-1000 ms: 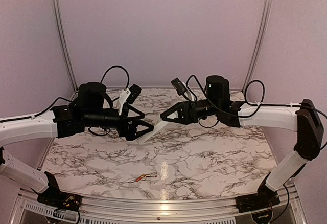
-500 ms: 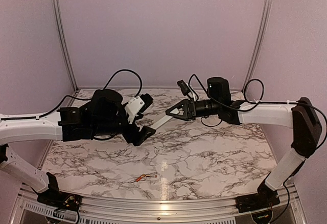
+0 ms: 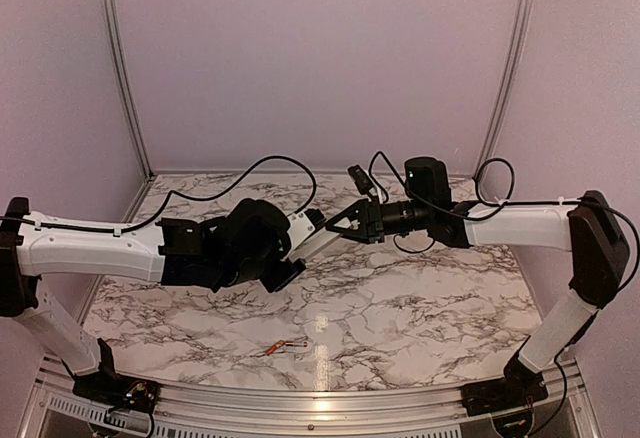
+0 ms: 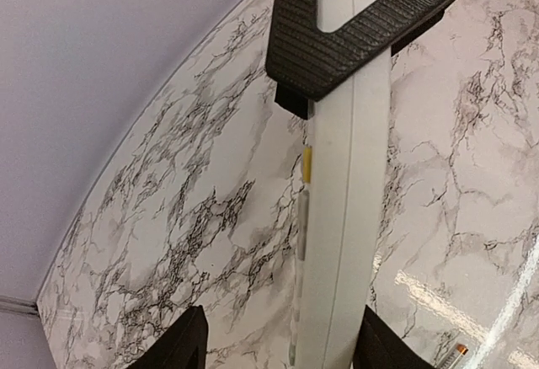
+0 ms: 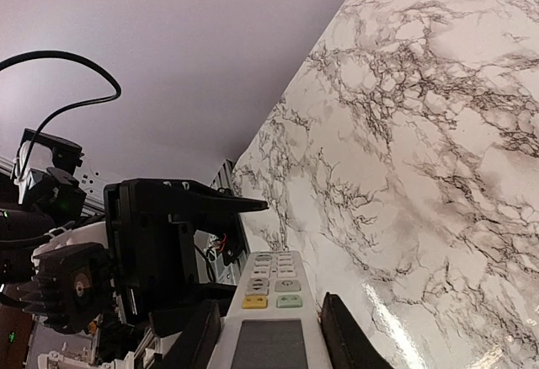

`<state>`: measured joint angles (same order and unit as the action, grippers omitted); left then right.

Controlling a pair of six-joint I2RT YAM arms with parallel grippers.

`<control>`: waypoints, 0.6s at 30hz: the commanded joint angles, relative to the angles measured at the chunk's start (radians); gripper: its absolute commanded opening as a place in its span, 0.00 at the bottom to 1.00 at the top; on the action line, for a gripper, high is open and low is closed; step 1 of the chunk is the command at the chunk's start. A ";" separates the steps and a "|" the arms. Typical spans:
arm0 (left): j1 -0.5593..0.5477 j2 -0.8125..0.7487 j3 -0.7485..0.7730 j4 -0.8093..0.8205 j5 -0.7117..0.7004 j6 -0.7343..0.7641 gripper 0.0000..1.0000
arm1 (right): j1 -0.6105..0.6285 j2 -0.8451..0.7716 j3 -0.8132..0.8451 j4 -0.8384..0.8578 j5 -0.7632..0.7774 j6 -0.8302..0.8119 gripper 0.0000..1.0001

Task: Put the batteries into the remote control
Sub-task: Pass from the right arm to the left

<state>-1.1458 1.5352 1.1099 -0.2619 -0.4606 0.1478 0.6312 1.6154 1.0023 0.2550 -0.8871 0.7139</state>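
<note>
The left gripper has come in around the remote control, fingers apart but closing. The right gripper clamps its other end. The batteries wait below.

Remote control between left pincer and right pincer; 2 batteries nearer, on table

Your two arms stretch inward until their tips meet; left end effector stands parted, right end effector clamped

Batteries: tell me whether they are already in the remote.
No, the batteries lie loose on the table near its front edge.
</note>
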 commanded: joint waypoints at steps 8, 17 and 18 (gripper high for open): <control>-0.017 0.084 0.070 -0.055 -0.118 0.030 0.48 | 0.009 -0.011 -0.005 0.049 -0.004 0.033 0.06; -0.014 0.028 0.041 0.011 0.040 -0.026 0.24 | 0.004 -0.027 0.002 0.037 -0.001 -0.008 0.29; -0.014 0.013 0.034 0.023 0.065 -0.034 0.19 | 0.000 -0.031 0.002 0.035 0.004 -0.015 0.34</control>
<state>-1.1633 1.6093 1.1599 -0.2897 -0.4908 0.1555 0.6319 1.6146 1.0012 0.2829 -0.8772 0.7250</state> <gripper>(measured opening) 0.250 0.350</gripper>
